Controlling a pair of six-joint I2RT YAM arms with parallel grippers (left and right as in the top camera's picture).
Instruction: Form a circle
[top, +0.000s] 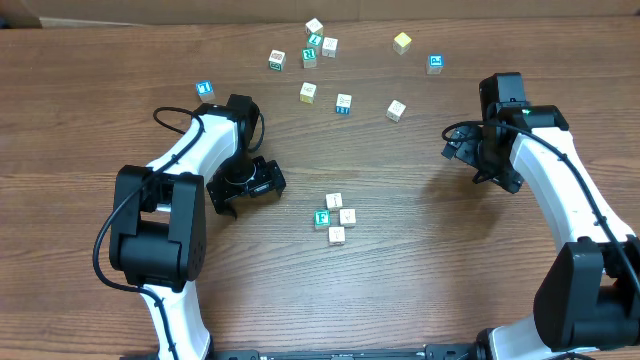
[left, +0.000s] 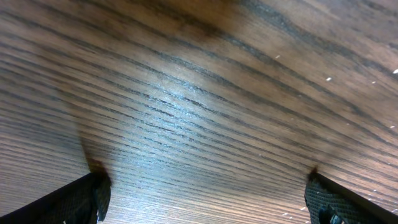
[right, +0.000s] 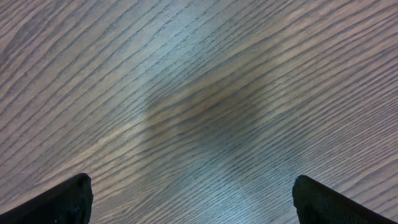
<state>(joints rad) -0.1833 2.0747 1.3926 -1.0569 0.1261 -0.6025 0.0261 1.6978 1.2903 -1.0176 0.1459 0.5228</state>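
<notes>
The circle (top: 335, 217) is a tight little ring of tiny cubes at the table's middle: three cream ones and one with a green face (top: 322, 218). My left gripper (top: 246, 194) hangs open to the ring's left, a short way off. Its wrist view shows only bare wood between the wide-apart fingertips of the left gripper (left: 205, 186). My right gripper (top: 463, 150) is open too, off to the ring's upper right. Nothing but wood grain lies between the spread fingers of the right gripper (right: 193, 193). Neither gripper touches a cube.
Several loose cubes lie scattered along the back of the table (top: 420, 270): a blue-faced one (top: 204, 89) at the left, a yellow one (top: 402, 42), another blue-faced one (top: 435, 63) at the right, and a bunch (top: 314, 45) in between.
</notes>
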